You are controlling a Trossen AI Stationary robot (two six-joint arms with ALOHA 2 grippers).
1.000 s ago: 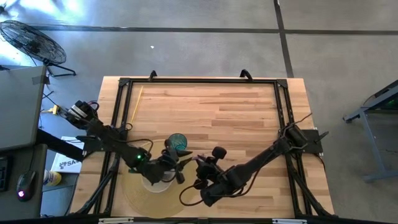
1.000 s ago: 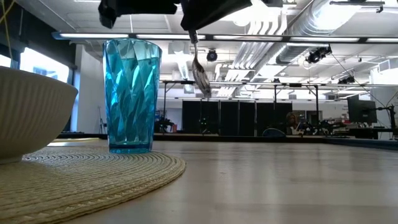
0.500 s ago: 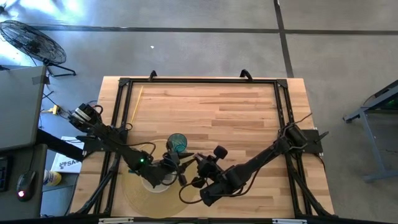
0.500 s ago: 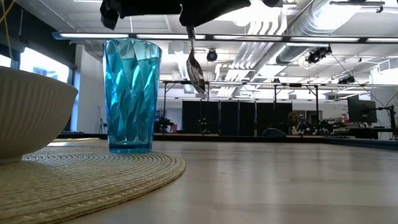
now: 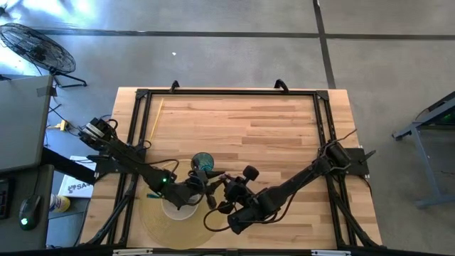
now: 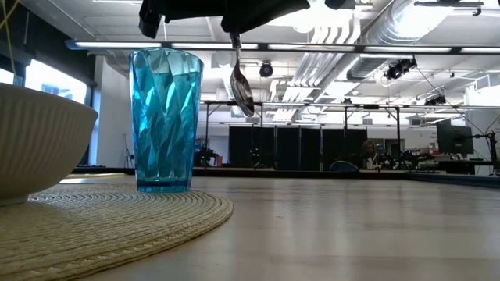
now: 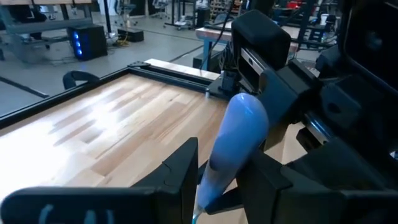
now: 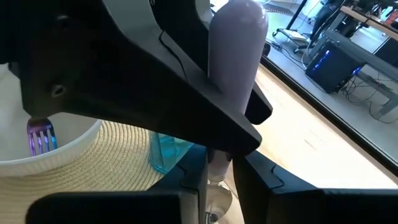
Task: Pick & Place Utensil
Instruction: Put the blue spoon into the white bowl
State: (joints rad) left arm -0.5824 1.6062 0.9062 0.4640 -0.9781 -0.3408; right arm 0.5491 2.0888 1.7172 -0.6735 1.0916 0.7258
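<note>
A spoon (image 6: 241,90) with a lavender handle (image 8: 239,37) and a metal bowl hangs bowl down above the table, just right of the blue faceted cup (image 6: 166,117). My right gripper (image 5: 217,192) and my left gripper (image 5: 193,186) meet over it, near the cup (image 5: 202,162), and both are shut on it. The cup stands upright on the round woven placemat (image 6: 117,222), and the white bowl (image 6: 39,140) sits beside it. My left gripper pinches the spoon's lavender handle (image 7: 217,168) between its two fingers, low on the handle, whose rounded free end sticks out past them. My right gripper pinches the lower end of the handle, just above the metal neck (image 8: 217,177). The spoon hangs upright and is lifted clear of the table.
A fork with purple tines (image 8: 38,135) rests in the white bowl (image 5: 178,203). A thin yellow stick (image 5: 156,117) lies near the table's far left corner. Bare wood (image 5: 270,135) stretches across the far and right parts of the table, inside a black frame.
The spoon has moved toward the table's left, closer to the blue cup, and risen slightly while still hanging bowl down. My right gripper carried it that way, and the two grippers have drawn closer together.
</note>
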